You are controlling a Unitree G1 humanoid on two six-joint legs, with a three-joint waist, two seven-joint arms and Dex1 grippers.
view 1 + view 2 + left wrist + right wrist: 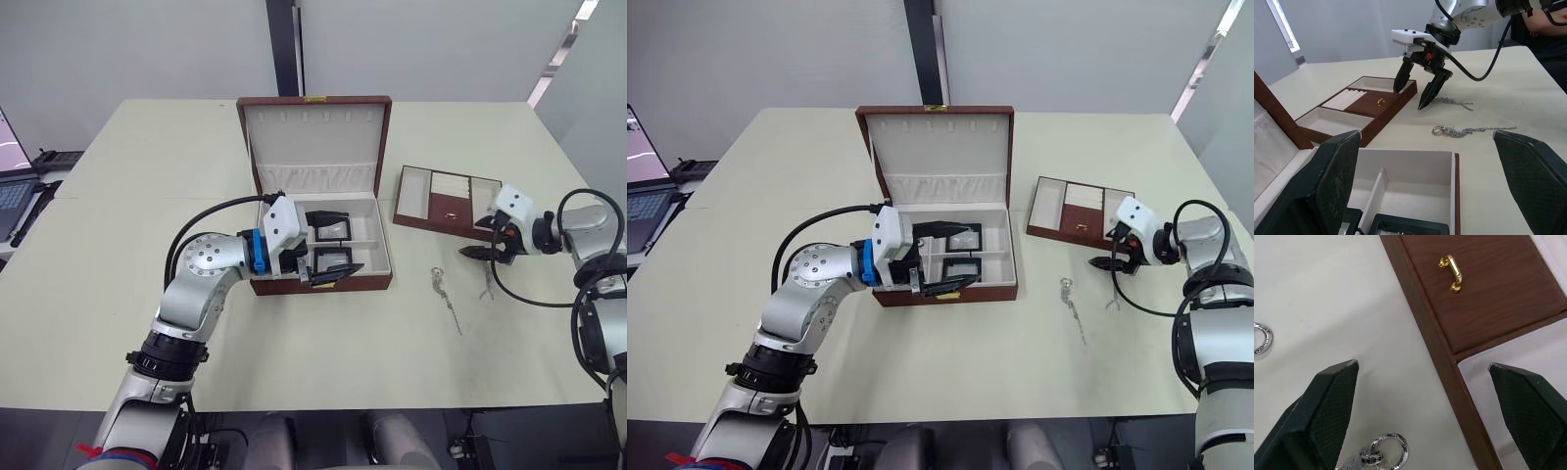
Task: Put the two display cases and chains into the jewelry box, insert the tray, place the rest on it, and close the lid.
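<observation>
The pale tabletop (118, 294) carries everything. Largest on it is the jewelry box (318, 279), lid raised upright, its cream-lined lower half directly under the left pincer (328, 262). That pincer hangs over the box's front half with its two black fingers spread wide and nothing between them. Just below and beyond its fingertips two black display cases (331, 227) lie inside the box, one in the rear compartment and one in the front compartment, set apart by a thin divider.

The tray (1073, 211), brown with cream sections and a small gold handle (1451, 272) on its central wooden panel, lies on the tabletop well to the right of the left pincer and right beside the right pincer (483, 253), whose fingers are released and parted, empty, with the tips close above the tabletop at the tray's near edge.

Two silver chains lie outside the box. One chain (487, 284) lies on the tabletop right below the right pincer's tips. The other chain (446, 294), with a ring at one end, lies stretched out between the two pincers, nearer the right one.
</observation>
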